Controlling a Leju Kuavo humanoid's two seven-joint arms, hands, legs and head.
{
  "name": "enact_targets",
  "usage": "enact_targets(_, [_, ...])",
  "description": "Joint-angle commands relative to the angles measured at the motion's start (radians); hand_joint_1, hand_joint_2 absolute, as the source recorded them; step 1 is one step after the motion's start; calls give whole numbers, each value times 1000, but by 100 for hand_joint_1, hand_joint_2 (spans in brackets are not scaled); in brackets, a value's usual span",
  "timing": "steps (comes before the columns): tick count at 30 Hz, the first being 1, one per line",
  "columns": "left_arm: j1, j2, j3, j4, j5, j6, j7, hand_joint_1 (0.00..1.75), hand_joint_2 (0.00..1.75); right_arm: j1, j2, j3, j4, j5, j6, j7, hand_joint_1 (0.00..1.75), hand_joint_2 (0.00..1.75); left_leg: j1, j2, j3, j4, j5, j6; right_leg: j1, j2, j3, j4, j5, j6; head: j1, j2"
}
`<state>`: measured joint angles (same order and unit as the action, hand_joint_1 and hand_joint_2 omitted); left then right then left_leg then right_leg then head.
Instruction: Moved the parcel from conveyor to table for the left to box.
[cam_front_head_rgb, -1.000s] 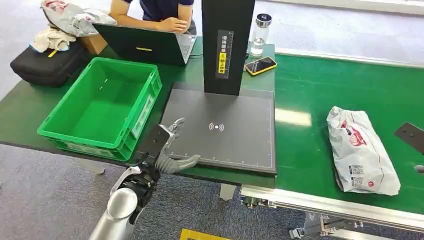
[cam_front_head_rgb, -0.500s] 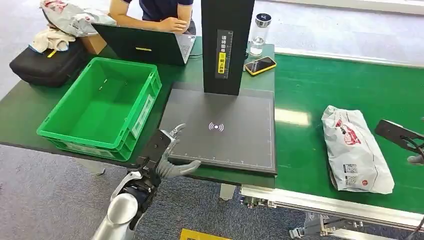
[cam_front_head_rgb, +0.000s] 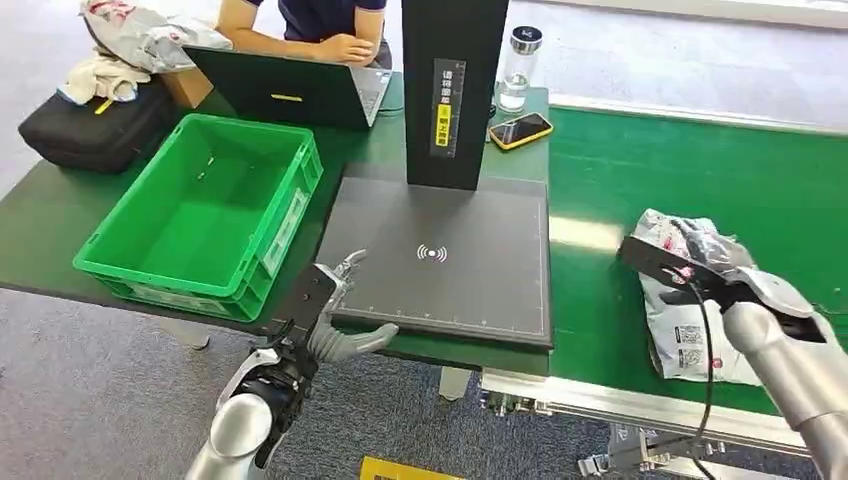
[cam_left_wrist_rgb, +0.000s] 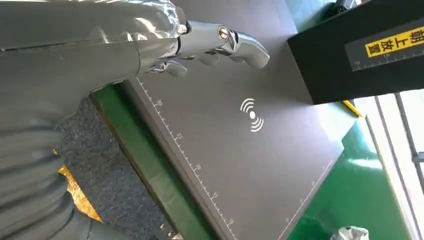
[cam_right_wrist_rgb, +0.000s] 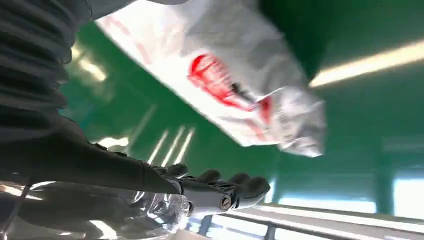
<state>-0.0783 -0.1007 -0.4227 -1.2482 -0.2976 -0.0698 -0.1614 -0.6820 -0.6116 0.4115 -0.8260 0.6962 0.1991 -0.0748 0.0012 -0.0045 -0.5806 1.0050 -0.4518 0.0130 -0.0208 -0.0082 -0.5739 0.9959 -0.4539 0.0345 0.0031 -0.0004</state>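
The right hand has come in from the 4 o'clock side during the last second and now hangs over the far end of the white parcel, fingers spread and holding nothing. The parcel has drifted a little along the green conveyor and lies at 3 o'clock from the dark scanner plate. I judge the grasp is about to start. The left hand stays open at the plate's 7 o'clock corner, beside the green crate on the worktop.
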Motion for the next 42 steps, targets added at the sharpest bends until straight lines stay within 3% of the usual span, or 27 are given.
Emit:
enact_targets(1, [-50, 21, 6, 57, 1, -1, -6, 0, 175, -160, 195, 149, 273, 22, -8, 2, 0, 175, 1, 10, 6, -3, -1, -2, 1, 10, 3, -3, 2, -3, 0, 0])
enact_targets(4, [-51, 25, 1, 58, 3, 2, -7, 0, 175, -174, 199, 169, 317, 37, -35, 21, 0, 175, 1, 3, 3, -1, 0, -1, 1, 3, 2, -2, 1, -2, 0, 0])
enact_targets(8, [-37, 29, 3, 41, 5, 9, -7, 0, 175, -212, 191, 181, 361, 77, -89, 104, 0, 175, 0, 5, 3, -1, -1, -1, 0, 5, 2, -1, 1, -3, 0, 0])
enact_targets(14, [-37, 29, 3, 40, 5, 9, -7, 0, 175, -215, 189, 180, 362, 78, -89, 104, 0, 175, 0, 2, 1, -1, 0, -1, 0, 2, 1, -1, 0, -2, 0, 0])
enact_targets(19, [-46, 32, -2, 50, 7, 12, -6, 0, 175, -245, 168, 173, 425, 99, -86, 195, 0, 175, 0, 2, 2, -1, 0, -2, 0, 2, 1, -1, 0, -3, 0, 0])
enact_targets(33, [-22, 38, 8, 24, 9, 21, -1, 0, 175, -191, 125, 94, 478, 72, -62, 234, 0, 175, 0, -1, 2, -1, 0, -1, 0, -2, 3, -2, 0, -3, 0, 0])
enact_targets(42, [-16, 32, 10, 10, 6, 30, 6, 0, 175, -165, 172, 64, 493, 55, -25, 216, 0, 175, 0, 1, 0, 0, 0, -1, 0, 0, 0, -1, 0, -1, 0, 0])
